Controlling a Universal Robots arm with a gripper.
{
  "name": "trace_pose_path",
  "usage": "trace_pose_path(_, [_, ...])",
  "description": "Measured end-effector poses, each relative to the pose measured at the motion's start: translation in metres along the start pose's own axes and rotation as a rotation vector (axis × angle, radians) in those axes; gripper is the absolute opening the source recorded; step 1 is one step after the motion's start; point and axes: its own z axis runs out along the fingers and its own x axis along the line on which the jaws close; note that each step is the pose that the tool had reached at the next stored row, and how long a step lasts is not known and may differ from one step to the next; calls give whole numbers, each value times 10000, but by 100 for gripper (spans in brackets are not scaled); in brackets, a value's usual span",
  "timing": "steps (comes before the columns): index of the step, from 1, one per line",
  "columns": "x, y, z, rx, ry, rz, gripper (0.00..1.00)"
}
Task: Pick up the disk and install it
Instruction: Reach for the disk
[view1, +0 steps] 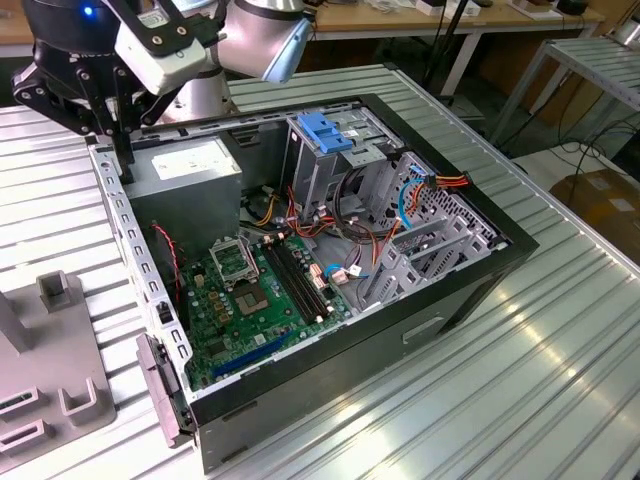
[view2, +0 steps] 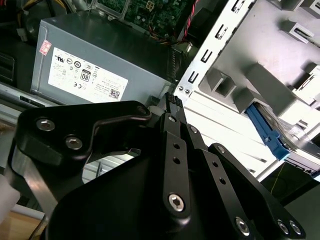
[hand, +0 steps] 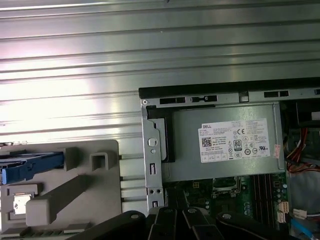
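**Gripper empty at the case corner, disk lying apart in its holder**

A ribbed silver metal table (view1: 560, 350) carries an open black desktop computer case (view1: 480, 280), which lies on its side with its green motherboard (view1: 250, 290) exposed. The grey-and-black robot arm (view1: 200, 40) stands at the exterior view's upper left. In the case corner nearest the arm sits a large grey power supply box with a white sticker (view1: 185, 165). Nearer the exterior view's centre stands a metal drive cage with a blue plastic top (view1: 325, 135). A flat grey plastic holder with raised pegs (view1: 55, 370) rests on the table at the exterior view's lower left, outside the case.

The black gripper (view1: 123, 168) hangs over the case's perforated silver rear frame (view1: 135, 250), just beside the power supply box. Its jaws are drawn together and it holds nothing. The disk (hand: 30, 169), a flat grey-silver hard drive with blue plastic rails, lies in the grey holder, well apart from the gripper. In both wrist views the rear frame runs between them.

Most of the disk is hard to make out. In the first wrist view one blue rail and a small silver patch show; the holder's pegs cover part of it, and the frame edge cuts it off. In the second wrist view the disk (view2: 267, 131) shows one blue rail, and the body beside it is too bright to read. The gripper's own black linkage blocks much of that view.
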Motion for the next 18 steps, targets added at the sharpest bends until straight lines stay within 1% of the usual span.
trace_pose_path(3, [26,-2,0,0,-1,0,11])
trace_pose_path(6, [69,-5,-1,0,-1,1,11])
trace_pose_path(18, [183,-14,-3,-1,0,0,11])
